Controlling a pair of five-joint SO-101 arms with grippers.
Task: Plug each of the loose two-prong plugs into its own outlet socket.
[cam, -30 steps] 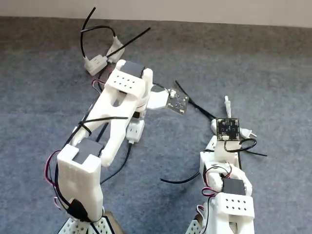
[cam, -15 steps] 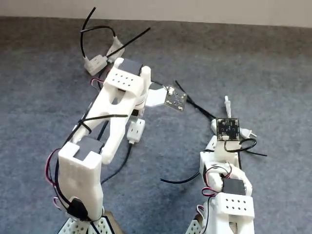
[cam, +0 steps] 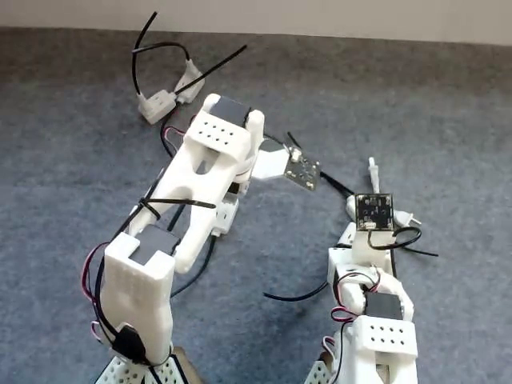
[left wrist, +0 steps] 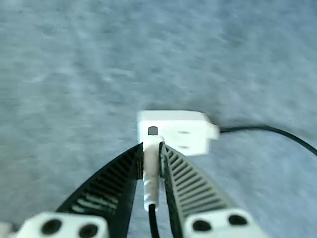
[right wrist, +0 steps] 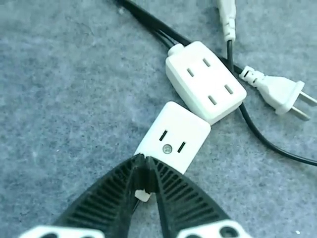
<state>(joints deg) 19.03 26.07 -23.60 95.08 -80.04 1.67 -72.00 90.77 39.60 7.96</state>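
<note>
My left gripper (left wrist: 151, 147) is shut on a white two-prong plug (left wrist: 151, 171) with a black cord. The plug's front end meets a white outlet block (left wrist: 176, 131) lying on the carpet; a grey prong shows at its tip. In the high view that block (cam: 225, 216) peeks out from under the left arm (cam: 210, 172). My right gripper (right wrist: 147, 161) is shut and empty over the near edge of a white outlet cube (right wrist: 172, 135). Past it lie a multi-socket block (right wrist: 205, 81) and a loose plug (right wrist: 277, 93) with bare prongs. A second loose plug (right wrist: 226, 15) lies farther off.
Black cords (right wrist: 148, 22) run across the grey carpet around the outlets. At the far left lie two more white connectors (cam: 158, 104) with looping black cables. The right arm (cam: 374, 276) stands at the front right, with a loose plug (cam: 408, 218) beside it.
The left arm has swung a little to the right, carrying its wrist camera along. The right arm has not moved.
</note>
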